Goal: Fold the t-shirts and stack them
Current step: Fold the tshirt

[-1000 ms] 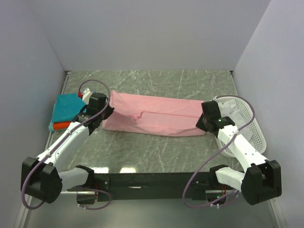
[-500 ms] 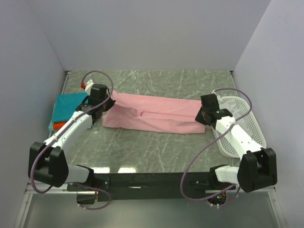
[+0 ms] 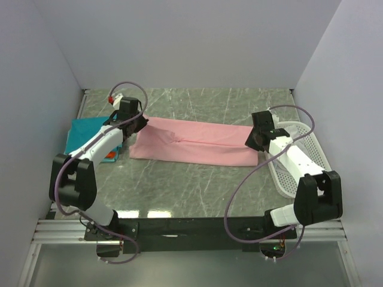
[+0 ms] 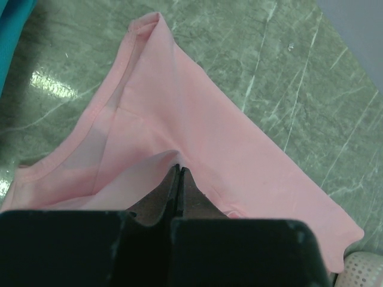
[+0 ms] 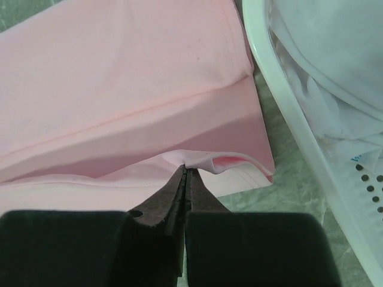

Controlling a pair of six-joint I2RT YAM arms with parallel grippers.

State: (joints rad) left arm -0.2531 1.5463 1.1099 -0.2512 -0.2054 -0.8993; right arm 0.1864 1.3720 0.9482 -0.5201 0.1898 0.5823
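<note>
The light pink t-shirt lies in a long folded band across the table. My left gripper is shut on its left end; in the left wrist view the closed tips pinch a ridge of pink cloth. My right gripper is shut on its right end, pinching a raised edge of the pink shirt. The teal t-shirt lies folded at the left on the orange-red one. White cloth lies in the basket.
The white perforated basket stands at the right, close to my right arm; its rim shows beside the pink shirt. Grey walls close in the left, back and right. The marble table lies in front of the shirt.
Both grippers have moved toward the back of the table with the pink shirt's ends, carrying the near edge over so the band is narrower. Both arms are stretched further out.
</note>
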